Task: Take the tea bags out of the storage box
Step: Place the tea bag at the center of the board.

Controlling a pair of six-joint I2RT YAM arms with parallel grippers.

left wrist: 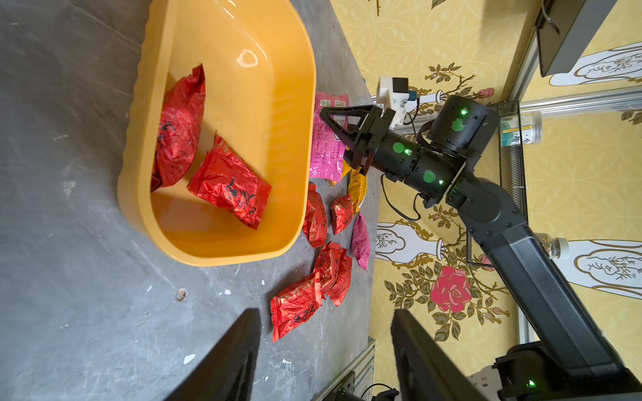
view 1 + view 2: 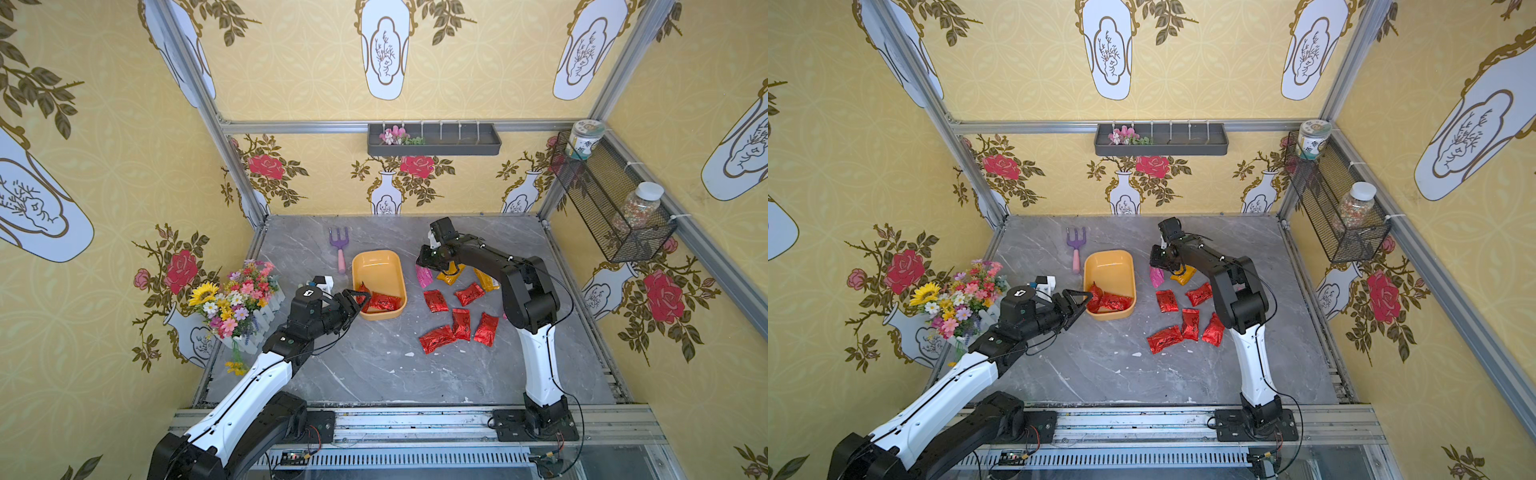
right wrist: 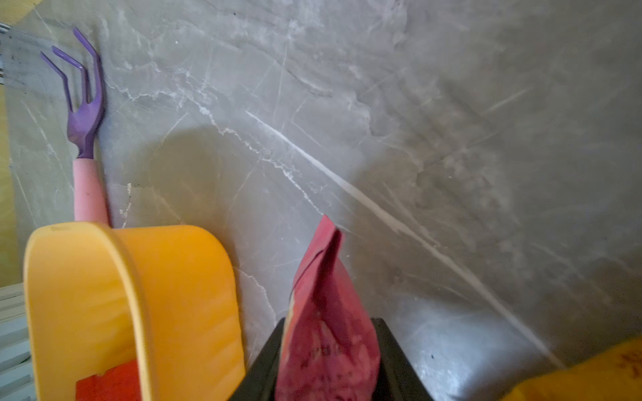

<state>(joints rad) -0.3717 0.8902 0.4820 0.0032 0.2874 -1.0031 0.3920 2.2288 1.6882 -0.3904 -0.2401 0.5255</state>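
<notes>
Storage box [image 2: 378, 270]: yellow-orange tray on the grey marble table [image 2: 374, 365], left of centre.
Contents: two red tea bags [image 1: 229, 182] at the end nearest the arms. One leans against the wall, the other lies flat beside it.
Outside, to the box's right: five red sachets [image 2: 460, 323] lie loose on the table, and two orange-yellow sachets [image 2: 451, 275] lie just beyond them, partly under the right arm.
Right gripper [image 2: 423, 265]: low, just beside the box's far right side. Its jaws are narrow and clamp a magenta tea bag [image 3: 326, 312] that stands on end between them.
Left gripper [image 2: 361, 305]: at the box's near left rim, with the jaws spread wide and nothing between them.
Periphery: a purple toy rake [image 2: 340, 245] lies beside the box's far left corner. An artificial flower bunch [image 2: 239, 297] stands at the table's left edge.
</notes>
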